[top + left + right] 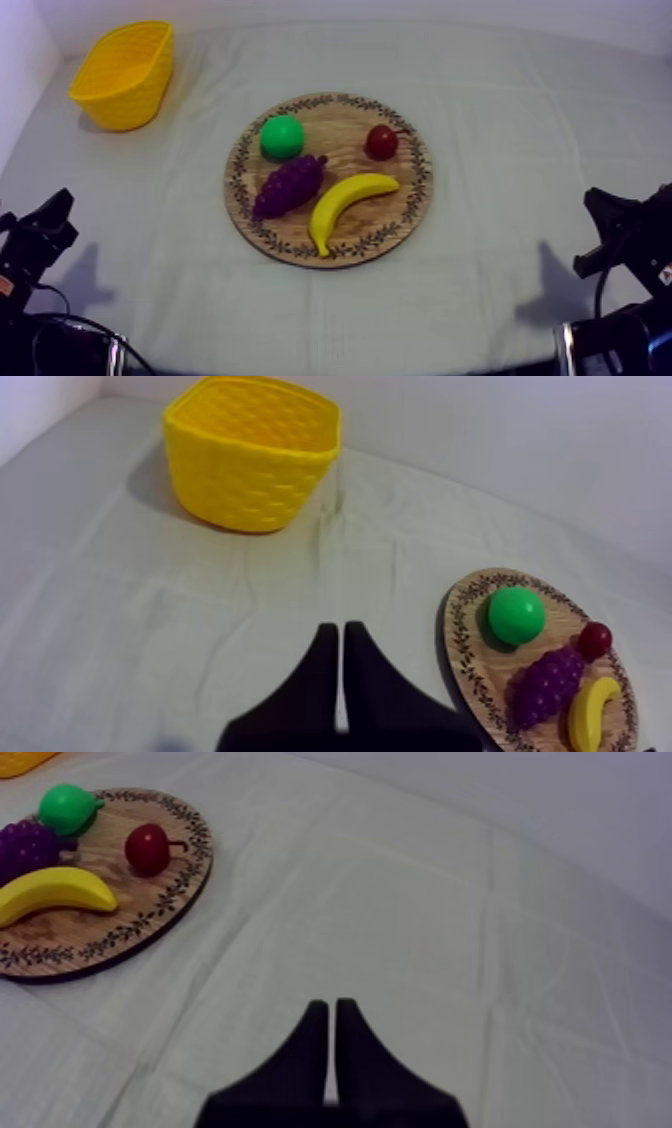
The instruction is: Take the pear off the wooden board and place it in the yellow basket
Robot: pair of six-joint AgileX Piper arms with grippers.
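A green pear (pixel 282 137) (pixel 516 615) (pixel 67 808) sits on the round wooden board (pixel 400 215) (pixel 470 646) (pixel 120 932) at its upper left part, in the middle of the table. The yellow basket (pixel 125 72) (pixel 250 461) stands at the far left corner. My left gripper (pixel 50 215) (pixel 341 638) hovers at the table's left side, shut on nothing, well short of the board. My right gripper (pixel 600 205) (pixel 331 1012) rests low at the right side, its fingers together as a narrow wedge over bare cloth.
Also on the board lie purple grapes (pixel 290 185) (pixel 545 681) (pixel 25 844), a yellow banana (pixel 345 200) (pixel 592 711) (pixel 50 892) and a small red fruit (pixel 381 141) (pixel 594 639) (pixel 147 849). Grey-white cloth surrounds the board on all sides.
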